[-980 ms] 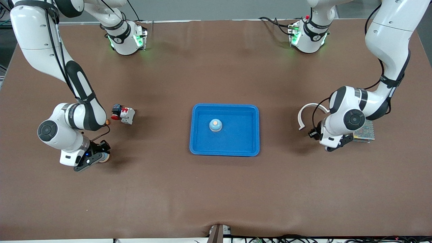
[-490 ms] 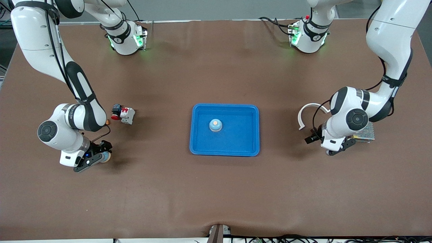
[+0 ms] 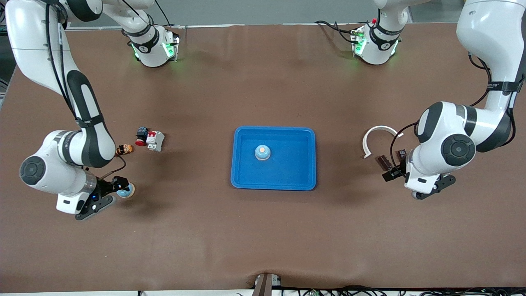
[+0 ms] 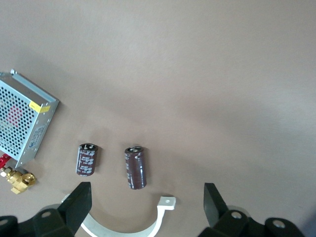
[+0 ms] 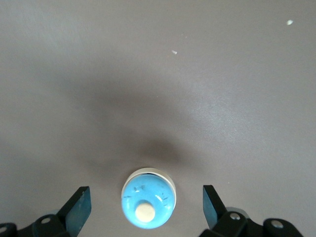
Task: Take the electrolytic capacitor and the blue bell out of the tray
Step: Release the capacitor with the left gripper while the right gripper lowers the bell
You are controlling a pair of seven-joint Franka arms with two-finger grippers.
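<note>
A blue bell point(image 3: 262, 152) sat mid-tray point(image 3: 246, 181). A second bell point(image 5: 148, 205) stood on the desk point(image 3: 263, 230) under the right gripper point(image 5: 146, 207), fingers wide. The left gripper point(image 4: 147, 205), fingers wide too, hung over two capacitors point(image 4: 135, 167). The bell looked light, hard and slick-domed, so it was probably best pinched low at its base.

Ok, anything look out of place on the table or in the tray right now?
One thing: a blue bell sits in the tray, though a second bell stands out on the table under the open right gripper. Two capacitors lie on their sides under the open left gripper. Nothing looks damaged.
</note>
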